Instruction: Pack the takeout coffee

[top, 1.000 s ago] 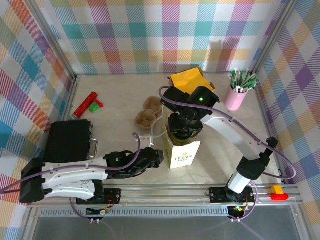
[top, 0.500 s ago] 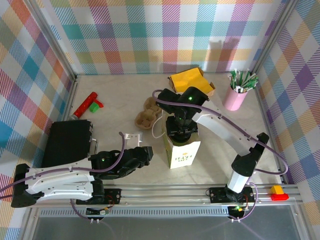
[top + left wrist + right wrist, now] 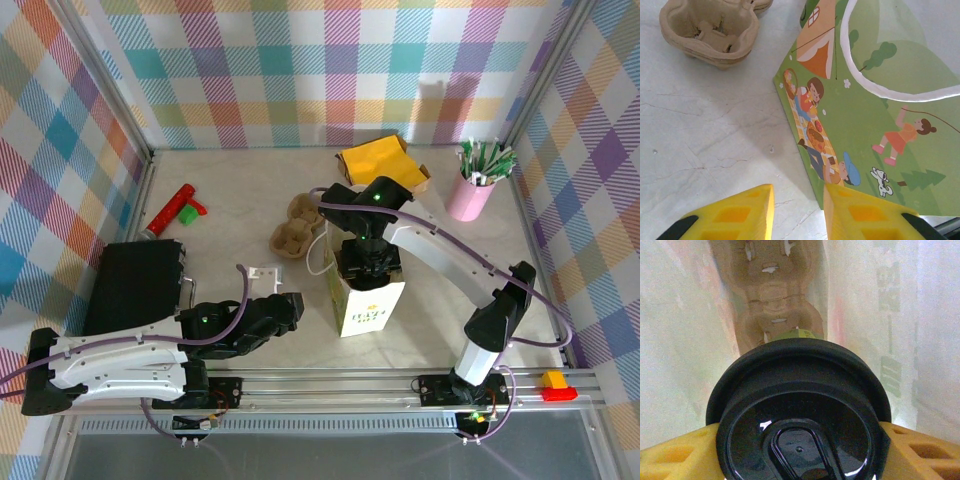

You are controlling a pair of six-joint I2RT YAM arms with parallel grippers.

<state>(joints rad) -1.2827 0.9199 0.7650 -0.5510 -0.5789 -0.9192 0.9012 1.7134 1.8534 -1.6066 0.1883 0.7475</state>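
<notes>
Cup (image 3: 799, 385) is clamped by the right hand (image 3: 799, 452) inside the bag (image 3: 675, 340); the left hand (image 3: 797, 202) is held apart, empty.

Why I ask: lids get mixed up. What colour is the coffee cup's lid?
Glossy black; the lid shows best in the right wrist view.

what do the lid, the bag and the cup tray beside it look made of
Lid: likely plastic, glossy black; it shows sharp highlights and moulded ridges.
Bag: probably paper, smooth with a printed picnic scene and a crisp folded edge.
Cup tray: looks like moulded pulp, matte brown with a rough, fibrous surface.
</notes>
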